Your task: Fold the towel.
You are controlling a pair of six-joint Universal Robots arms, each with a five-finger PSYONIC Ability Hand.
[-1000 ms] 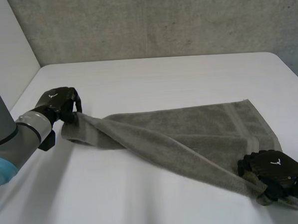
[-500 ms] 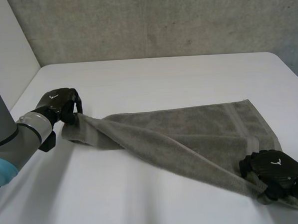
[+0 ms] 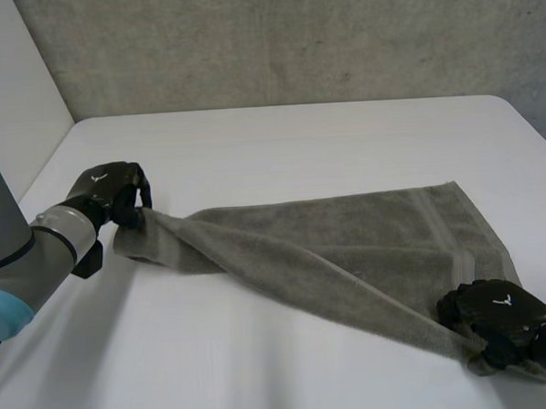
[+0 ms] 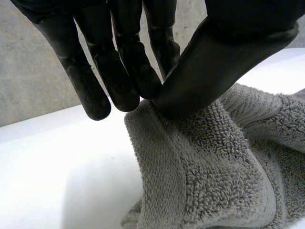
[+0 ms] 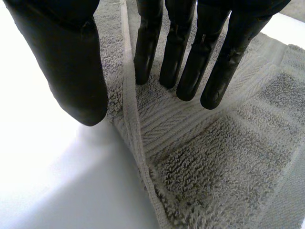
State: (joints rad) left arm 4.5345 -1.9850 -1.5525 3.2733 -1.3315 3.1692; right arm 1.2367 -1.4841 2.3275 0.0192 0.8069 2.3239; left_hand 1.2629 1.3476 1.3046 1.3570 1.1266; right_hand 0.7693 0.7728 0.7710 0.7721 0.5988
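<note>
A grey towel (image 3: 348, 237) lies stretched across the white table (image 3: 297, 139), twisted into a narrow roll towards its left end. My left hand (image 3: 107, 190) holds that left corner slightly off the table. In the left wrist view its thumb (image 4: 214, 62) and fingers (image 4: 138, 71) pinch the towel (image 4: 214, 167). My right hand (image 3: 499, 316) rests on the towel's near right corner. In the right wrist view its straight fingers (image 5: 181, 47) touch the towel (image 5: 228, 157) just inside the hem. The thumb (image 5: 71, 62) stands apart over the bare table beside the edge.
A grey concrete wall (image 3: 292, 39) runs behind the table's far edge. Bare tabletop stretches beyond the towel and in front of its left half. The right hand is close to the table's near right edge.
The right hand has slid a little towards the near edge on the towel's corner and its fingers have drawn in slightly. The left hand has kept its hold and place.
</note>
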